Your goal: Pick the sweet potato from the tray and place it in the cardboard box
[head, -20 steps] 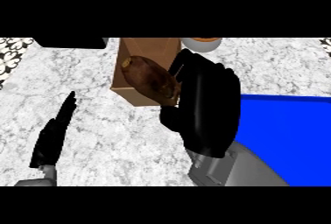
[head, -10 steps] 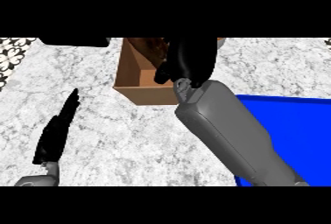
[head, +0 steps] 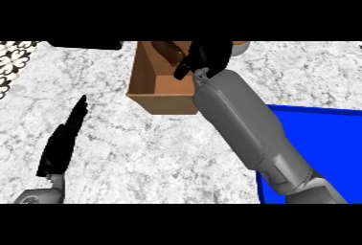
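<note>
The marbled surface [head: 176, 158] carries a blue tray [head: 318, 139] near right and a cardboard box [head: 152, 86] far centre, the left hand [head: 60, 143] rests straight-fingered near left, and the right hand [head: 206, 55], its grasp impossible to tell, hangs over the box beside the sweet potato [head: 164, 49] inside it.

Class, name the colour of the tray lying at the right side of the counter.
The tray is plain bright blue, with no pattern. It shows best in the head view.

Single head camera here, peering steeply down onto the counter [head: 141, 153] from its near edge. It's close in: the right forearm [head: 240, 124] fills the middle, cardboard box [head: 166, 103] toward the far edge, blue tray [head: 318, 139] running off right.
</note>
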